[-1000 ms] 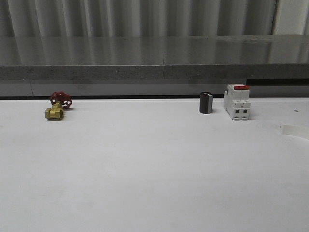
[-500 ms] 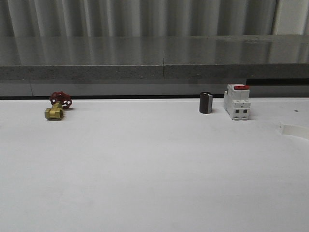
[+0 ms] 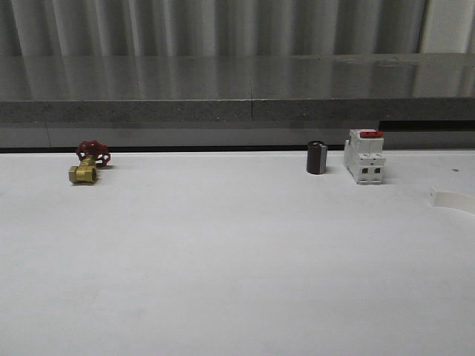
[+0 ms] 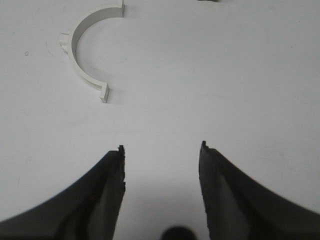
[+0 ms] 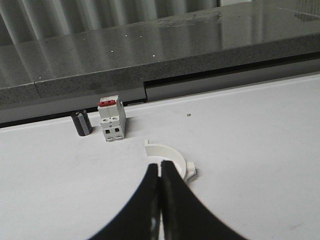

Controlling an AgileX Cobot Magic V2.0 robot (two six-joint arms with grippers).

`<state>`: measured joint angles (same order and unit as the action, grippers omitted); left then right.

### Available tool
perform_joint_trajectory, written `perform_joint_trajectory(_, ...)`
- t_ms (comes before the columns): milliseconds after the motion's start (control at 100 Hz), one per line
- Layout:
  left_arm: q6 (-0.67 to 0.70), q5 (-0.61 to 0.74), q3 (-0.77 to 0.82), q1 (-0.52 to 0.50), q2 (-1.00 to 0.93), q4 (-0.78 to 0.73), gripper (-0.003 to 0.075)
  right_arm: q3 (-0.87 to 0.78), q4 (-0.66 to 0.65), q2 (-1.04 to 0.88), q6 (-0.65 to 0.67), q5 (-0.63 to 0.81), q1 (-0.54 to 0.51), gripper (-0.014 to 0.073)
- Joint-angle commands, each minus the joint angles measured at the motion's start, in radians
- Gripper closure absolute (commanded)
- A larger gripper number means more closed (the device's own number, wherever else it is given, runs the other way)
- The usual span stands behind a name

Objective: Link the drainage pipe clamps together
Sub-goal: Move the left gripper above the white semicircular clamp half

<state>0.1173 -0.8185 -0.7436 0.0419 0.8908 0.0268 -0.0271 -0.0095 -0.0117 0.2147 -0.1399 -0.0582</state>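
White plastic on a white table [image 3: 237, 259], so I have to look hard here. In my left wrist view one clamp half [image 4: 86, 47] lies flat on the surface, its curve open toward the side away from the small nub on its back, one end tab nearer my fingers and the other farther off. My left gripper [image 4: 161, 150] hangs above the table with its jaws spread wide, bare table between the two dark fingertips [image 4: 116, 165], nothing held. The clamp half sits ahead of the fingers and off to one side, well apart from them, not between them.

Over on the right wrist view, my right gripper [image 5: 159, 167] has its two black fingers pressed together, no gap I can make out, and nothing pinched between them. The second clamp half [image 5: 172, 155] lies on the table directly beyond those tips, its arc partly hidden behind them; whether the tips touch it I cannot tell.

Beyond it stand the white switch with a red top [image 5: 111, 119] and a small dark cylinder [image 5: 81, 123], side by side near the table's far edge.

From the front, I see the brass valve with a red handle [image 3: 87, 165] far left, and a sliver of white clamp [image 3: 451, 198] at the right edge.
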Motion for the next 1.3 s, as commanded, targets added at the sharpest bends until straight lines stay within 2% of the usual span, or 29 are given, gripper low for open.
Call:
perform_joint_trajectory(0,0.009,0.057,-0.035,-0.003,0.0,-0.004,0.0369,0.015,-0.012,-0.017,-0.003,0.082,-0.008,0.0711)
perform_joint_trajectory(250,0.009,0.064,-0.035,-0.003,0.008,-0.008,0.0353,0.015,-0.012,-0.017,-0.003,0.082,-0.008,0.0711)
perform_joint_trajectory(320,0.009,0.064,-0.037,-0.003,0.009,-0.027,0.0274,0.015,-0.012,-0.017,-0.003,0.082,-0.008,0.0711)
perform_joint_trajectory(420,0.009,0.05,-0.056,-0.003,0.034,-0.052,0.01,0.015,-0.012,-0.017,-0.003,0.082,-0.008,0.0711)
perform_joint_trajectory(490,0.009,0.026,-0.088,-0.003,0.075,-0.074,0.005,0.015,-0.012,-0.017,-0.003,0.082,-0.008,0.0711)
perform_joint_trajectory(640,-0.013,0.026,-0.172,-0.028,0.203,-0.092,0.0049,0.015,-0.012,-0.017,-0.003,0.082,-0.008,0.0711)
perform_joint_trajectory(800,-0.139,0.014,-0.278,-0.096,0.37,-0.08,0.0049,0.015,-0.012,-0.017,-0.003,0.082,-0.008,0.0711)
perform_joint_trajectory(1070,-0.42,0.006,-0.446,-0.251,0.675,0.095,0.0049,0.015,-0.012,-0.017,-0.003,0.082,-0.008,0.0711)
perform_joint_trajectory(1290,-0.473,0.004,-0.549,-0.312,0.843,0.137,0.0049,0.015,-0.012,-0.017,-0.003,0.082,-0.008,0.0711)
